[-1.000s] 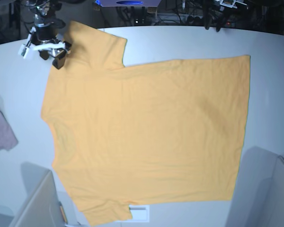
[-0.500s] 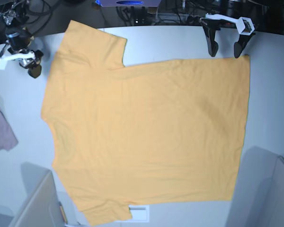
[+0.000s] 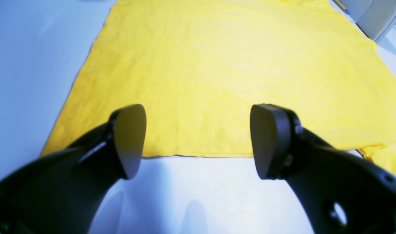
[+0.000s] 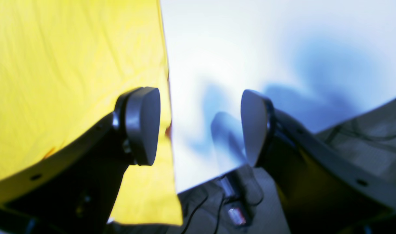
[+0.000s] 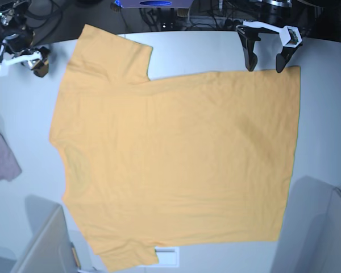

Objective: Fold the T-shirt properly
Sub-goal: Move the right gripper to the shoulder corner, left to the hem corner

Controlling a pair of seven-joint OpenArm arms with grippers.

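Cloth of mauve is seen left of the T-shirt, which is spread flat on the table. Off its upper-left sleeve the right gripper is held empty, jaws parted; at its upper-right hem the left gripper is likewise spread, nothing grasped.

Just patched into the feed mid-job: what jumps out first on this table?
The large orange-yellow cotton T-shirt dominates, spread flat and unfolded across the white table. The left pincer hangs open at its far hem corner; the right pincer sits open off the far sleeve. A small pinkish-mauve cloth lies crumpled at the table's edge.
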